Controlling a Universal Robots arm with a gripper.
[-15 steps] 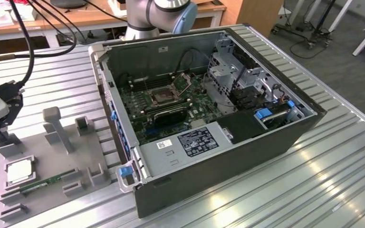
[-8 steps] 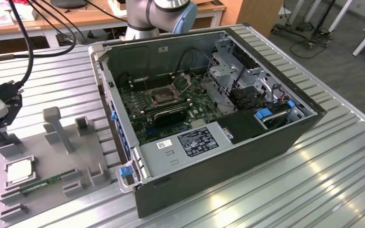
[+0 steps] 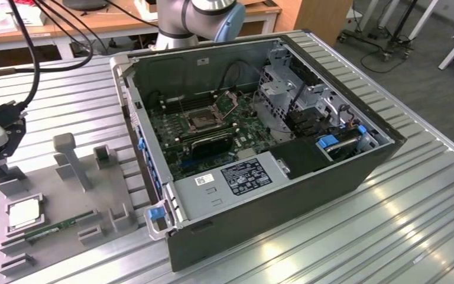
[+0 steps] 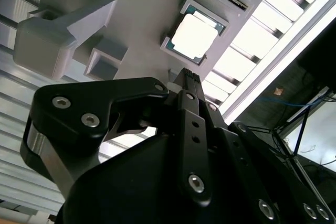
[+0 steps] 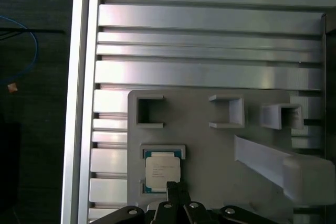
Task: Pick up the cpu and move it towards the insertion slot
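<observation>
I log cpu [image 3: 23,212] seated in grey tray [image 3: 51,190] recess, exterior view's lower left; pincer [image 5: 176,186] closed up, holding nothing, beside it.

cpu [image 5: 162,170] top unobstructed, tall post [image 5: 310,174] nearby

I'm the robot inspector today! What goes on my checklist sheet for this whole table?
Surface: slatted metal table with a grey holder tray on it.
Job's things: cpu lying in its tray pocket; insertion slot inside the open computer case.
Clutter: memory stick on the tray.
Grippers: end effector shut, holding nothing, close by the cpu.
Cables: black cables hanging beside the arm.
Surroundings: wooden desk and grey floor behind.
</observation>
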